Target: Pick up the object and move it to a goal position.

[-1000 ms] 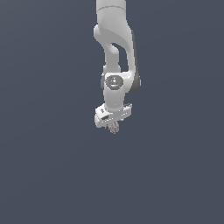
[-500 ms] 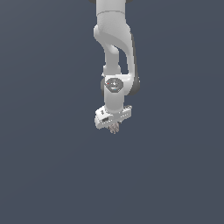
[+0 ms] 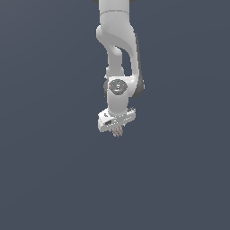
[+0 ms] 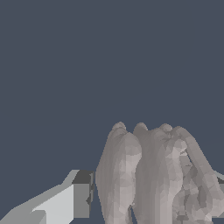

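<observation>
Item 1, my arm: white, jointed, entering the exterior view at twelve o'clock and hanging straight down the middle of the frame. A round grey joint cap faces the camera partway down, with a dark band at its three o'clock edge.

Item 2, my gripper: a white bar, tilted so its end toward the exterior view's left sits lower than its end toward the exterior view's right. My jaws are pinching the object between them. In the wrist view one finger shows as a pale block with a dark grey pad, pressed against the object's side; only a sliver of the other finger shows past the object's far side.

Item 3, the object: a small grey-brown ribbed lump, streaked pale and dark, far narrower than the bar. In the exterior view it pokes out at six o'clock from the bar's underside, just below frame centre. In the wrist view the object fills the lower middle of the frame as a cluster of rounded lobes with vertical grooves, rising past my fingertip.

Item 4, backdrop: uniform dark slate blue all round the arm in both views. I cannot tell whether a surface lies beneath the object.
</observation>
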Tool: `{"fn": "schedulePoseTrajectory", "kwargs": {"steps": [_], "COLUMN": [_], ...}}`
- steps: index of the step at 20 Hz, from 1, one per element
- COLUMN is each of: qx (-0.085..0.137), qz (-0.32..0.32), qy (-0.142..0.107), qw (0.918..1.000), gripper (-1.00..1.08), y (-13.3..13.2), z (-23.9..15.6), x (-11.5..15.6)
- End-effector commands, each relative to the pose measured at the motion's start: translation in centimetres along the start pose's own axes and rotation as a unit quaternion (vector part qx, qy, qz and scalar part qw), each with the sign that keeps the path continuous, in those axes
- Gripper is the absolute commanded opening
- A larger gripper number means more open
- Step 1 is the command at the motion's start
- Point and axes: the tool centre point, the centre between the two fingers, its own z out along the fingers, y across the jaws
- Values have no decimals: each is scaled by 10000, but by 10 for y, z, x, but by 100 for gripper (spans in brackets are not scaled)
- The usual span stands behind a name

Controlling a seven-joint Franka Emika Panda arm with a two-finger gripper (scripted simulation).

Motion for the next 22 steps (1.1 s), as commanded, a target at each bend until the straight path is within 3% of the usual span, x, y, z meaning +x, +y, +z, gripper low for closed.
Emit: {"fn": "schedulePoseTrajectory", "kwargs": {"steps": [1, 8, 22], "qx": [-2, -3, 0], "qz": [-4, -5, -6], "qy": [5, 2, -1], "qw": [10000, 10000, 10000], "gripper": [-100, -100, -100], "y": [-4, -31, -117], "z": [-5, -38, -146], "x": [3, 23, 91]}}
